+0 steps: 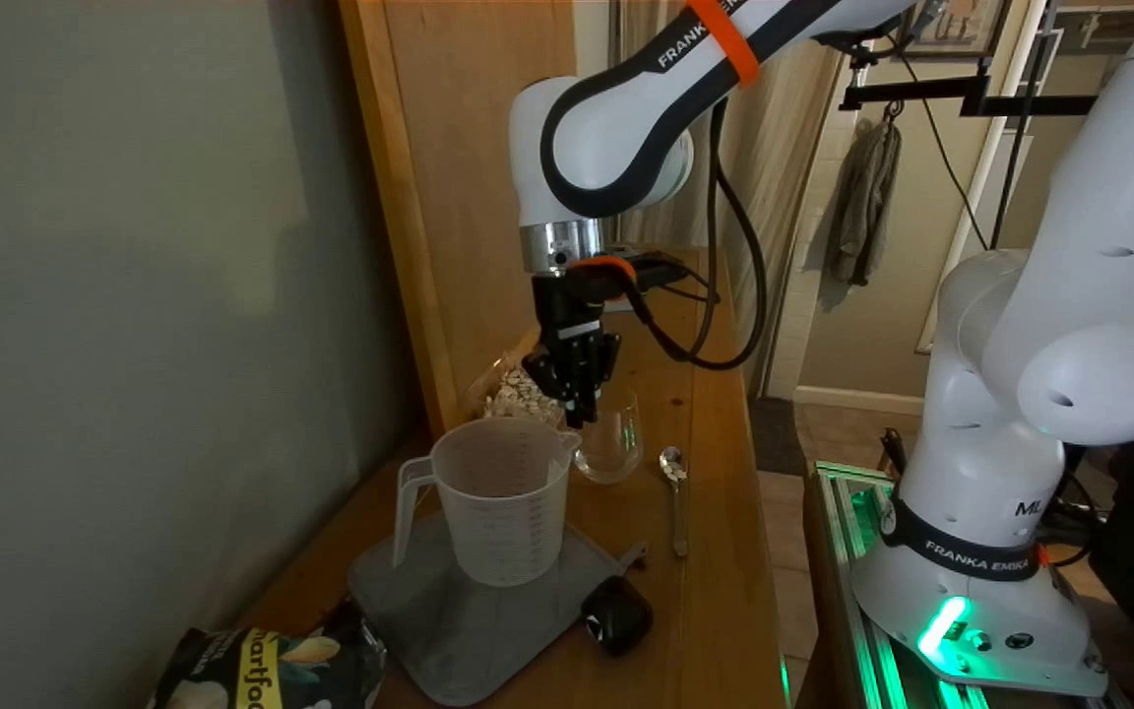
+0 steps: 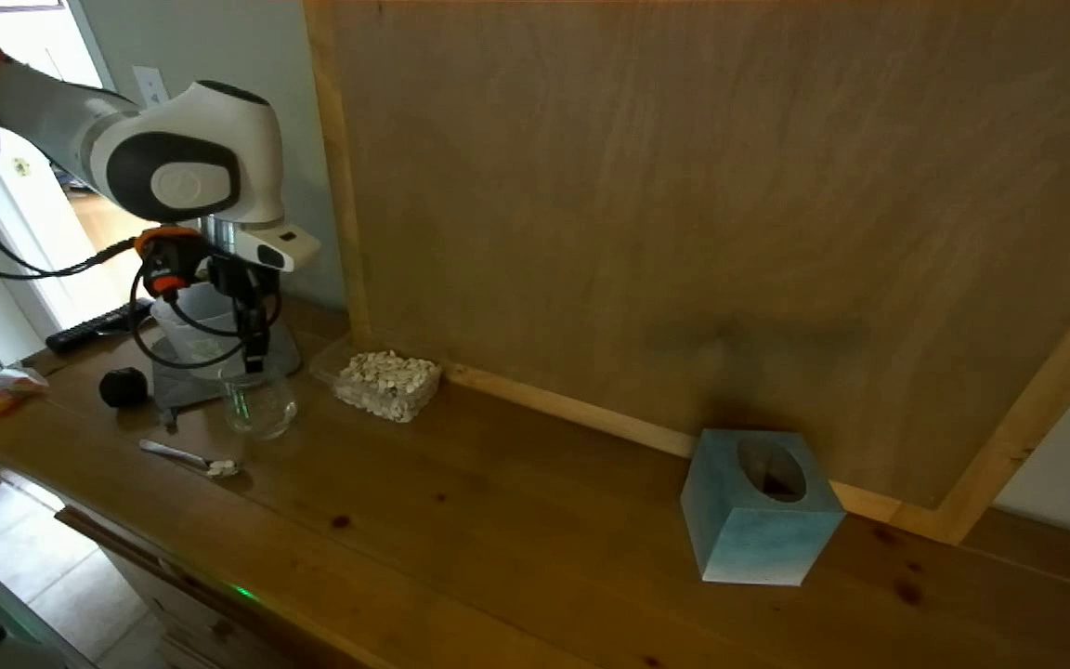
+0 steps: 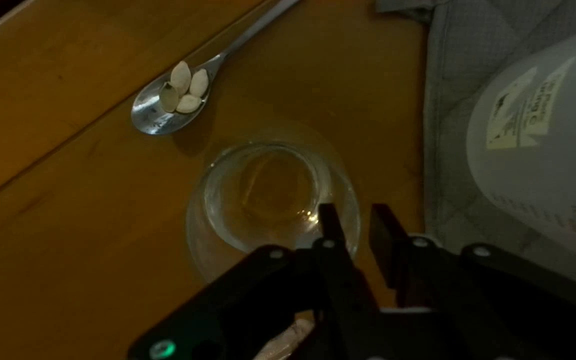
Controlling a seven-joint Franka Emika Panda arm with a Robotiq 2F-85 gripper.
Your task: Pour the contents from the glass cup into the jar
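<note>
The glass cup [image 3: 268, 197] stands upright on the table [image 2: 461, 557], right at the fingertips of the tool [image 3: 358, 212].

The tool's fingers [image 3: 331, 222] are slightly spread at the cup's edge; I can't tell whether they touch it, or what the clear glass holds. Just beside the tool, the translucent pitcher [image 1: 508, 517] stands on a grey quilted pad [image 1: 469, 655], its contents unclear to me. Near the tool, by the wooden panel [image 2: 684, 214], a clear tub [image 2: 381, 406] is heaped with pale seeds [image 2: 391, 370]; across from it, a spoon [image 3: 147, 116] cradles a few flat seeds [image 3: 181, 80]. Well away from the tool sits a blue box [image 2: 763, 534] with an oval opening.
</note>
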